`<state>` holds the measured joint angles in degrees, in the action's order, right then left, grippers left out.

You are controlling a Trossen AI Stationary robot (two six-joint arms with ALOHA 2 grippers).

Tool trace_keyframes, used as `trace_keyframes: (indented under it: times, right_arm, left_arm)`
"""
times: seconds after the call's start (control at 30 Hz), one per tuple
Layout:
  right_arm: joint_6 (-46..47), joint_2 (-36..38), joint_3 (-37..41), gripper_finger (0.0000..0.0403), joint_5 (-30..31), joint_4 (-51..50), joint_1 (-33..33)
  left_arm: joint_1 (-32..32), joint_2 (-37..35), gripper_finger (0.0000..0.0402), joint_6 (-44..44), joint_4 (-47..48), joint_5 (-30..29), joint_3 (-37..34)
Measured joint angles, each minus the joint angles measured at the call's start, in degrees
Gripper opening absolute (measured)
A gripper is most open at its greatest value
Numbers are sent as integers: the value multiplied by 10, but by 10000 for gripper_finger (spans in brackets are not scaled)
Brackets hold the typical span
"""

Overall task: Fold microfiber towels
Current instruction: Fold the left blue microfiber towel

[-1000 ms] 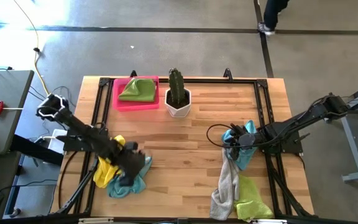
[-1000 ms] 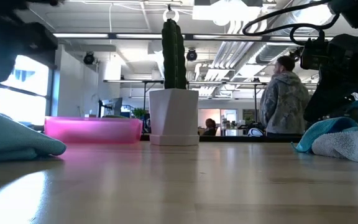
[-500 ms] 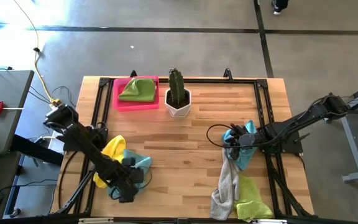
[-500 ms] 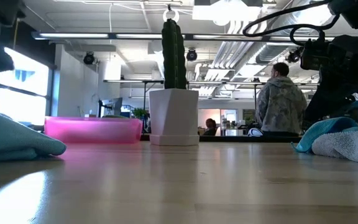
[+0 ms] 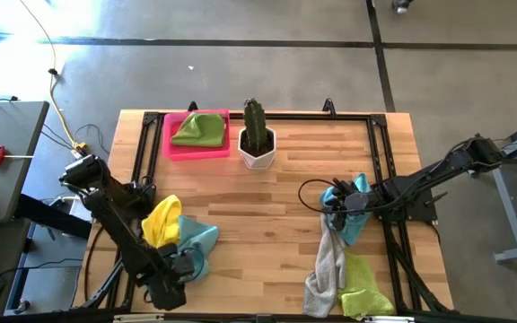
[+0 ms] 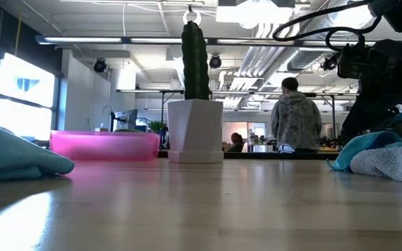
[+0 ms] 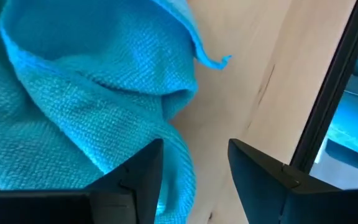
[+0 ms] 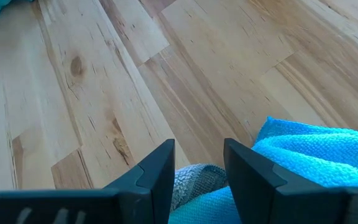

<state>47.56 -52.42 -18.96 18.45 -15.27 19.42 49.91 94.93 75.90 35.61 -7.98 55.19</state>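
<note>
Microfiber towels lie in two heaps on my wooden surface (image 5: 267, 193). From the high view, my left hand (image 5: 179, 266) sits low at the near left edge, and just beyond it lie a light blue towel (image 5: 196, 237) and a yellow towel (image 5: 160, 220), touching each other. My right hand (image 5: 337, 205) rests on a second light blue towel (image 5: 353, 215); toward the near edge from that hand trail a grey towel (image 5: 328, 265) and a lime green towel (image 5: 364, 283). Well beyond both hands, a pink tray (image 5: 176, 146) holds another lime green towel (image 5: 200, 130), with a potted cactus (image 5: 257, 135) just beside it.

From the low view, the blue towel (image 6: 16, 157) bulges at one side, the other blue and grey cloths (image 6: 382, 157) at the opposite side under my right arm, and the tray (image 6: 103, 145) and cactus (image 6: 195, 90) stand between. A person (image 6: 295, 122) is in the room behind.

My left wrist view shows the fingers (image 7: 138, 177) apart, gripping nothing, with blue cloth (image 7: 86, 93) directly ahead and partly between them.

My right wrist view shows the fingers (image 8: 160, 171) apart too, with grey cloth (image 8: 194, 180) in the gap and blue cloth (image 8: 309, 152) beside it.
</note>
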Motion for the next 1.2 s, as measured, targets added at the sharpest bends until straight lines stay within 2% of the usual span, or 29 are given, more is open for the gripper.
trace_keyframes:
  times: [0.27, 0.5, 0.7, 0.83, 1.07, 1.2]
  right_arm:
    - [1, 0, 0, 129, 0, 0, 0]
    - [0, 0, 0, 129, 0, 0, 0]
    - [1, 0, 0, 129, 0, 0, 0]
    - [1, 0, 0, 129, 0, 0, 0]
    - [0, 0, 0, 129, 0, 0, 0]
    - [0, 0, 0, 129, 0, 0, 0]
  left_arm:
    - [33, 55, 171, -10, 4, -10, 0]
    - [45, 72, 171, 19, 22, -54, 3]
    - [41, 74, 164, -51, 27, -115, 1]
    - [33, 75, 130, -88, 33, -128, 0]
    - [17, 75, 13, -102, 32, -122, 3]
    - [-2, 71, 14, -152, 36, -119, 39]
